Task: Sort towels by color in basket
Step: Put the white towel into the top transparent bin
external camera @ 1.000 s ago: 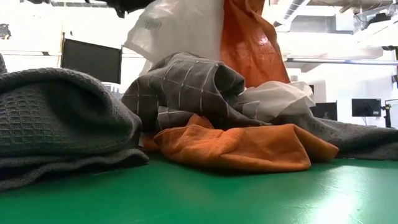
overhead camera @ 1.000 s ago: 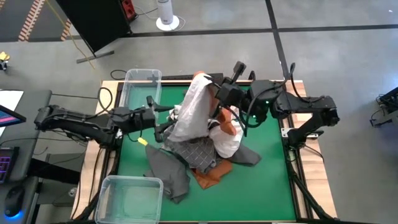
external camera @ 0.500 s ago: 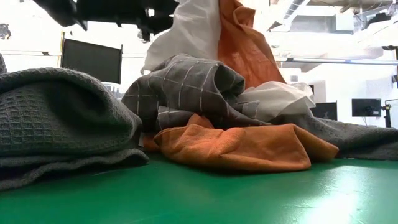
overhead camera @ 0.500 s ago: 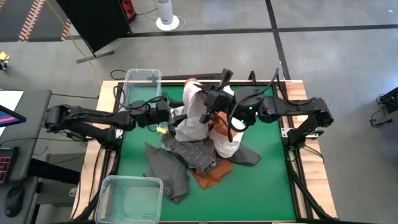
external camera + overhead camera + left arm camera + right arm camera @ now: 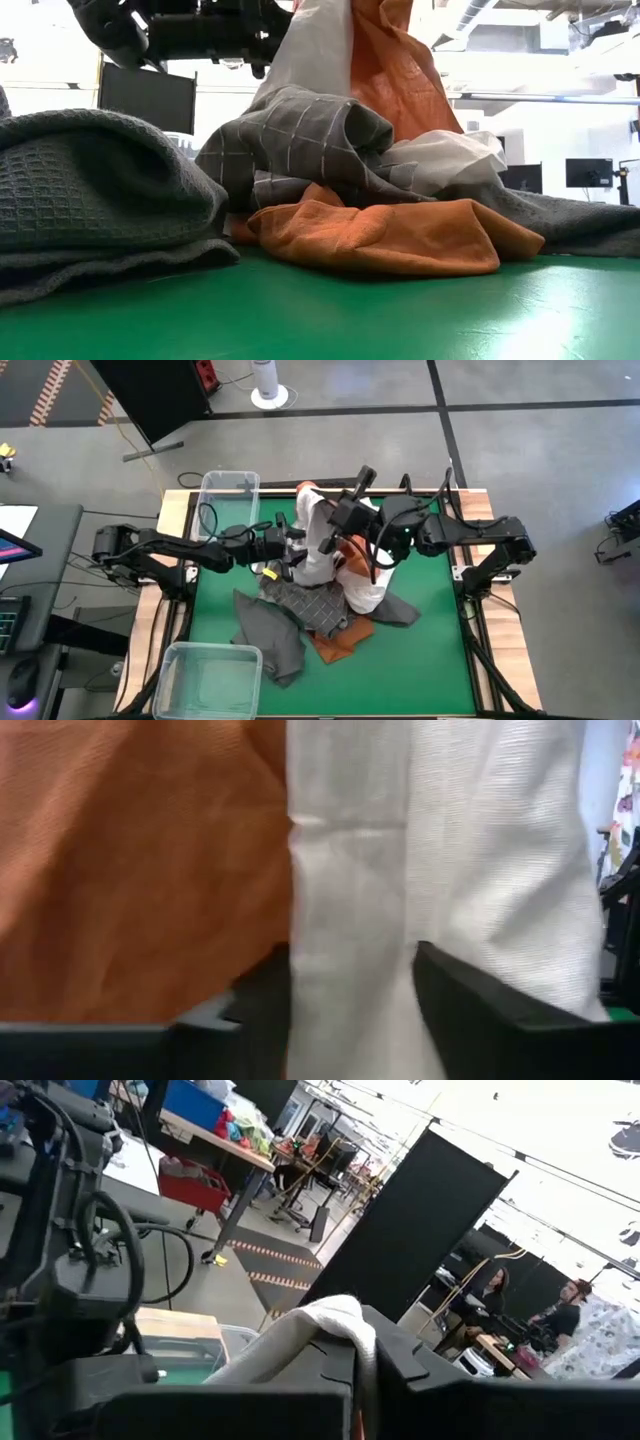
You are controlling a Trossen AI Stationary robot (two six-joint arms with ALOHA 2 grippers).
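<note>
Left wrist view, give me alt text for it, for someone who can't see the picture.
A hanging white towel fills the view's middle, running down between the left gripper's two dark fingers, which stand either side of it. A rust-orange towel hangs beside it, covering the left part of the frame.

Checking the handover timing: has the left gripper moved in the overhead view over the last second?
Yes. The left gripper has moved right, away from the clear plastic bin, up to the hanging plain white towel, which now lies between its fingers.
</note>
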